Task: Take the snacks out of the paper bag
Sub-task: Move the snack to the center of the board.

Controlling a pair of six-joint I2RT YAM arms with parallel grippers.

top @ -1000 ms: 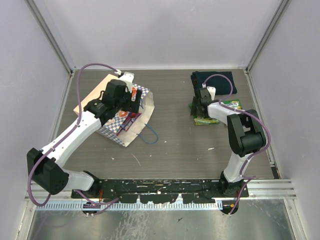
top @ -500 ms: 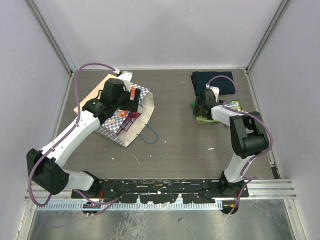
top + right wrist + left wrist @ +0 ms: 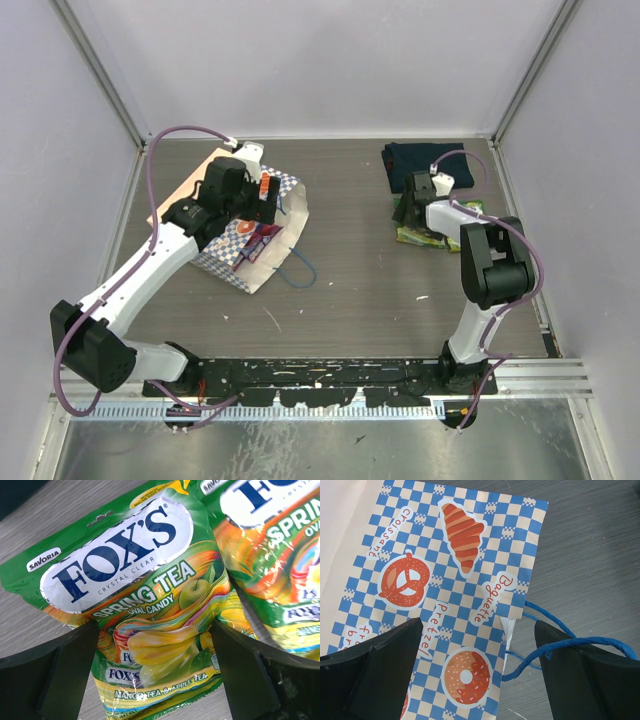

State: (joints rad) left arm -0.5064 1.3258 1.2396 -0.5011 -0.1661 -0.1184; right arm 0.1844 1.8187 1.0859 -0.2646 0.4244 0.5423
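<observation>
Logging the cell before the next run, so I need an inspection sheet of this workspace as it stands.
Surface: dark wood-grain table, a few pale specks.
Job's things: paper bag lying down, left; two green snack packets side by side, right.
Clutter: dark navy cloth beyond the packets.
Grippers: left gripper open over the bag; right gripper open over the packets; neither holds anything.
Cables: purple cables loop along both arms; blue cord handles trail from the bag.
Surroundings: pale walls, metal frame.
</observation>
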